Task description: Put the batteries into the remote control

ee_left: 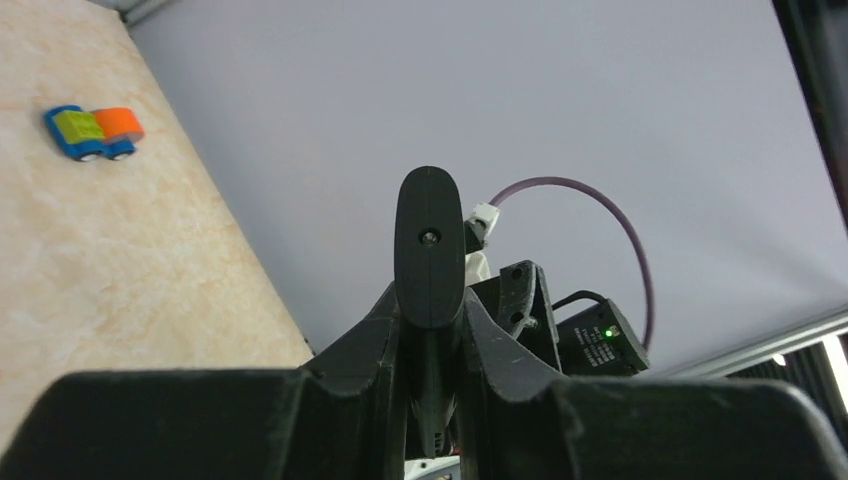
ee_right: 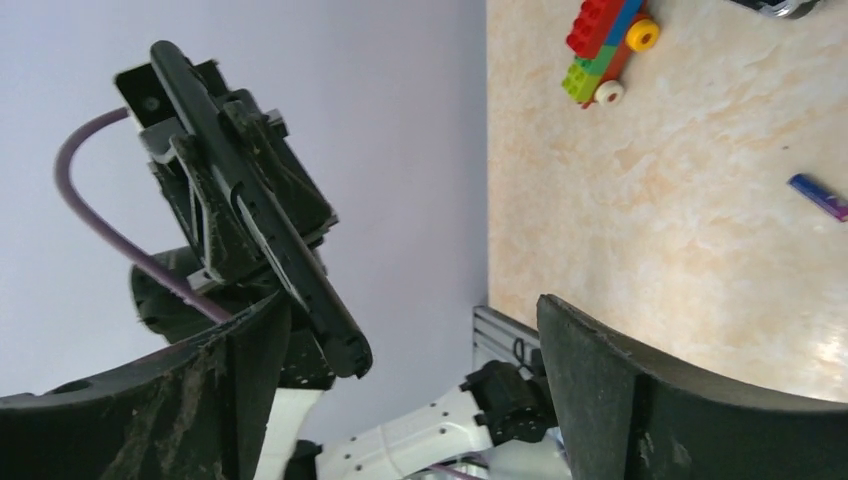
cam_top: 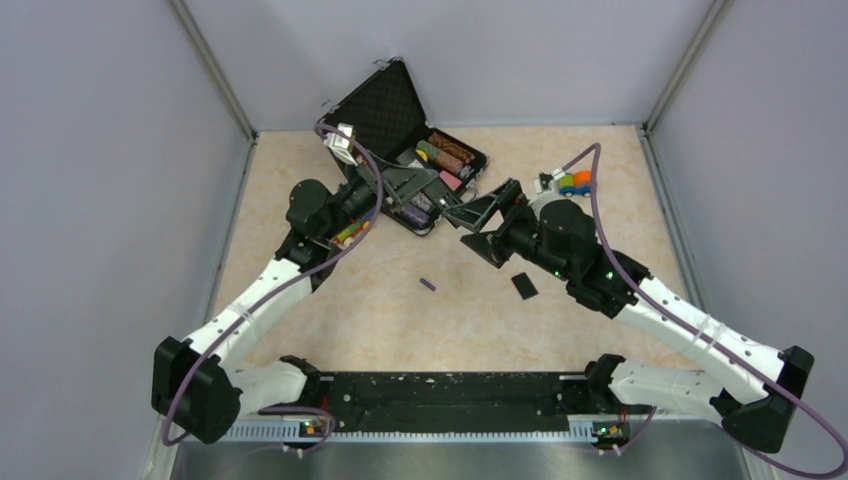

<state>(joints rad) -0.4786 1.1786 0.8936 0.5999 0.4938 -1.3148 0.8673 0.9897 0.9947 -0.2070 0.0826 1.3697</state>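
Plainly, you are only partway through: your left pincer point(ee_left: 430, 345) is pressed together on the slim black rectangular remote control point(ee_left: 429, 245), pinching it and holding it up off the pale marbled desk point(cam_top: 380, 320), in front of the open black foam-lined case point(cam_top: 385, 115) at the back. Your right pincer point(ee_right: 410, 320) stands spread wide with nothing between its fingers, just beside the remote and facing its long side, as its own camera shows. One of the batteries, the tiny purple cylinder point(cam_top: 427, 284), lies loose on the desk, well apart from both pincers and nearer the arm bases, so that one at least is not loaded. The small flat black rectangular cover piece point(cam_top: 524, 285) lies on the desk too, beside your right arm, which suggests the back of the remote is open. The dark battery shows in no view; a pale streak runs along the remote in the right wrist view, but whether that is a cell seated in the compartment you cannot tell. By my reading, what is left is to fetch the purple cylinder, seat it, then refit the cover. A colourful toy block car point(cam_top: 573, 182) sits near the back right, out of the way.
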